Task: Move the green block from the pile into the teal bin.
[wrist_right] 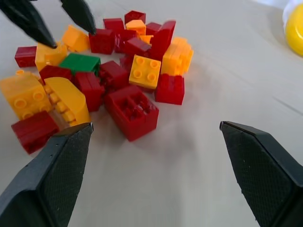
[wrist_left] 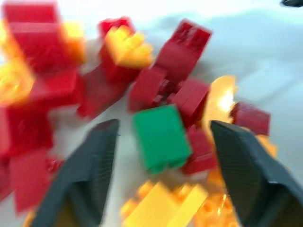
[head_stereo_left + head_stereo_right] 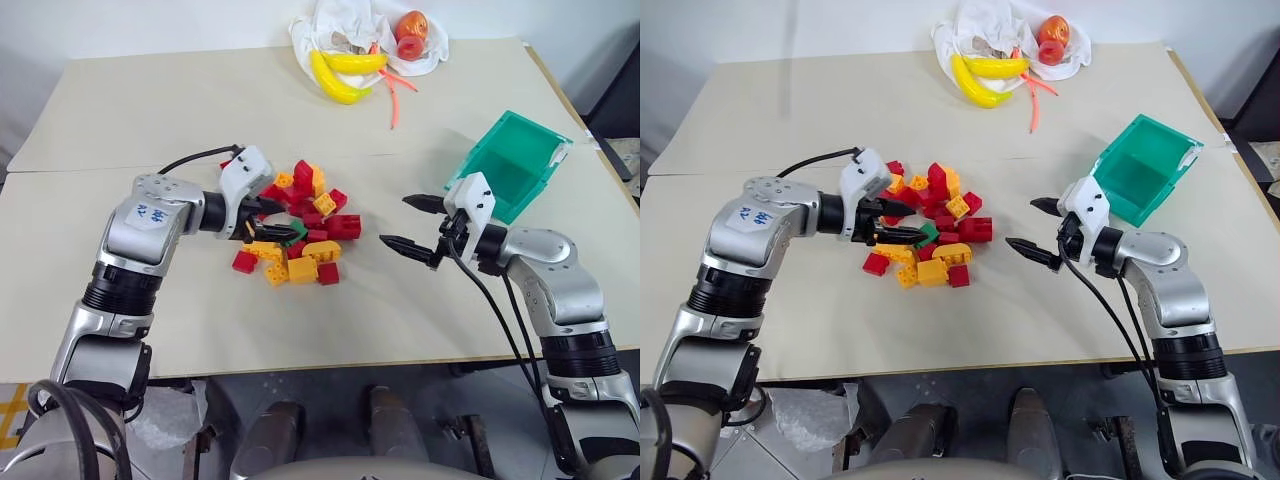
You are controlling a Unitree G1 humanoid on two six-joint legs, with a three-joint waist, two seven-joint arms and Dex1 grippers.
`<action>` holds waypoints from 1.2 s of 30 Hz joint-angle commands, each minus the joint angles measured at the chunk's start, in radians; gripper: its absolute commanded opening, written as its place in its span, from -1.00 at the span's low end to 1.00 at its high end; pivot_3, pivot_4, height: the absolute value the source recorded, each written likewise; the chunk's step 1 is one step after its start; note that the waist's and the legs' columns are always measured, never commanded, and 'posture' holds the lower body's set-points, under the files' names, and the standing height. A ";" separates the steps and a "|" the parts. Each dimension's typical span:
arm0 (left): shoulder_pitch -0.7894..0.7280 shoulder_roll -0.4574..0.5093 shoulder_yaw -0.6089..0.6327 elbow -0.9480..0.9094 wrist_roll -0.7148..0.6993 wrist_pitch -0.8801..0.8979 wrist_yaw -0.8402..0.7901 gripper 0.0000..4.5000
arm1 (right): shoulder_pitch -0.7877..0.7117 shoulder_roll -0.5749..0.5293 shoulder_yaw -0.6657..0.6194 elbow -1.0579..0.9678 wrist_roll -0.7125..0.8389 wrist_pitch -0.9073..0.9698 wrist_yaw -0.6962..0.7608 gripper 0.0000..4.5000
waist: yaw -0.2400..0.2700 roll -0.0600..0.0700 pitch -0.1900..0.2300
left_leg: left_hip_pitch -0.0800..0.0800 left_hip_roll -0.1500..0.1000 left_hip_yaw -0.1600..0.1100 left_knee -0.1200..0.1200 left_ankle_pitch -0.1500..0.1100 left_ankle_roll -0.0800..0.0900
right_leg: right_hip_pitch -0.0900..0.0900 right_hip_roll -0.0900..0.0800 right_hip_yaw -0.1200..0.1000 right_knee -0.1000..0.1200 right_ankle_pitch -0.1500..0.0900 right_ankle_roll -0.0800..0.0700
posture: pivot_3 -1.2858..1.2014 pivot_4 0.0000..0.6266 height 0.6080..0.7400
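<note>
Green block — no readable writing

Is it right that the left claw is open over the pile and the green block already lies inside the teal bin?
Not quite. The green block still lies in the pile, between the open left claw's fingers, as the left wrist view shows; the teal bin holds no block.

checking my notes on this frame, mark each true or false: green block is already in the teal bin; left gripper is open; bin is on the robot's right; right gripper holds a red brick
1. The green block is in the teal bin: false, it lies in the pile.
2. The left gripper is open: true, jaws apart over the block.
3. The bin is on the robot's right: true.
4. The right gripper holds a red brick: false, it is open and empty.
</note>
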 commanded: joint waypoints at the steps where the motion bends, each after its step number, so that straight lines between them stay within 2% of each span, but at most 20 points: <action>1: -0.041 0.015 -0.054 -0.042 0.033 0.088 0.045 0.98 | 0.005 0.005 -0.010 -0.021 0.002 -0.020 -0.003 1.00 | -0.002 0.000 0.000 | 0.000 0.000 0.000 0.000 0.000 0.000 | 0.000 0.000 0.000 0.000 0.000 0.000 | 0.03 -0.52 1.00; 6: -0.138 0.018 -0.215 0.049 0.159 0.157 0.125 0.98 | 0.035 0.016 -0.013 -0.044 0.001 -0.017 -0.020 1.00 | 0.001 0.000 0.000 | 0.000 0.000 0.000 0.000 0.000 0.000 | 0.000 0.000 0.000 0.000 0.000 0.000 | 0.03 -0.52 1.00; 12: -0.228 -0.058 -0.266 0.210 0.197 0.103 0.142 0.98 | 0.069 0.026 -0.014 -0.072 0.000 -0.015 -0.044 1.00 | 0.001 0.000 0.000 | 0.000 -0.001 0.000 0.001 0.000 0.000 | 0.000 0.000 0.000 0.000 0.000 0.000 | 0.03 -0.52 1.00; 14: -0.262 -0.087 -0.277 0.275 0.190 0.137 0.121 0.98 | 0.081 0.027 -0.019 -0.085 0.002 -0.011 -0.055 1.00 | 0.001 0.000 0.000 | -0.001 -0.001 0.000 0.001 0.000 0.000 | 0.000 0.000 0.000 0.000 0.000 0.000 | 0.03 -0.52 1.00; 19: -0.291 -0.103 -0.320 0.363 0.207 0.112 0.086 0.98 | 0.109 0.023 -0.029 -0.112 0.006 -0.006 -0.073 1.00 | -0.003 0.000 0.000 | -0.001 0.000 0.001 0.000 0.000 0.000 | -0.001 0.000 0.000 0.000 0.000 0.000 | 0.03 -0.52 1.00; 22: -0.300 -0.099 -0.344 0.407 0.229 0.097 0.068 0.72 | 0.115 0.020 -0.031 -0.120 0.007 -0.002 -0.079 1.00 | -0.001 0.000 0.000 | -0.001 -0.001 0.001 0.001 0.000 0.000 | -0.001 0.000 0.000 0.000 0.000 0.001 | 0.03 -0.52 1.00; 26: -0.296 -0.082 -0.315 0.394 0.228 0.081 0.053 0.19 | 0.114 0.017 -0.035 -0.119 0.007 -0.002 -0.083 1.00 | -0.001 0.000 0.000 | -0.001 -0.001 0.001 0.001 0.000 0.001 | -0.001 0.000 0.000 0.000 0.000 0.001 | 0.03 -0.52 1.00; 30: -0.284 -0.055 -0.235 0.325 0.184 0.044 0.032 -0.33 | 0.111 0.004 -0.046 -0.117 0.010 0.000 -0.080 1.00 | -0.001 0.000 0.000 | -0.001 -0.001 0.001 0.001 0.000 0.001 | -0.001 0.000 0.000 0.000 0.000 0.001 | 0.03 -0.52 1.00; 34: -0.240 -0.060 -0.094 0.271 0.106 -0.106 0.027 -0.33 | 0.115 -0.018 -0.066 -0.112 0.015 -0.003 -0.074 1.00 | 0.000 0.000 0.000 | -0.003 0.000 0.000 0.002 0.000 0.001 | -0.002 0.000 0.000 0.000 0.000 0.001 | 0.03 -0.52 1.00; 36: -0.200 -0.071 -0.037 0.248 0.085 -0.268 0.043 -0.33 | 0.123 -0.037 -0.080 -0.111 0.015 0.000 -0.069 1.00 | 0.001 0.000 0.000 | -0.004 0.000 0.000 0.003 0.000 0.001 | -0.002 0.000 0.000 0.000 0.001 0.001 | 0.03 -0.52 1.00</action>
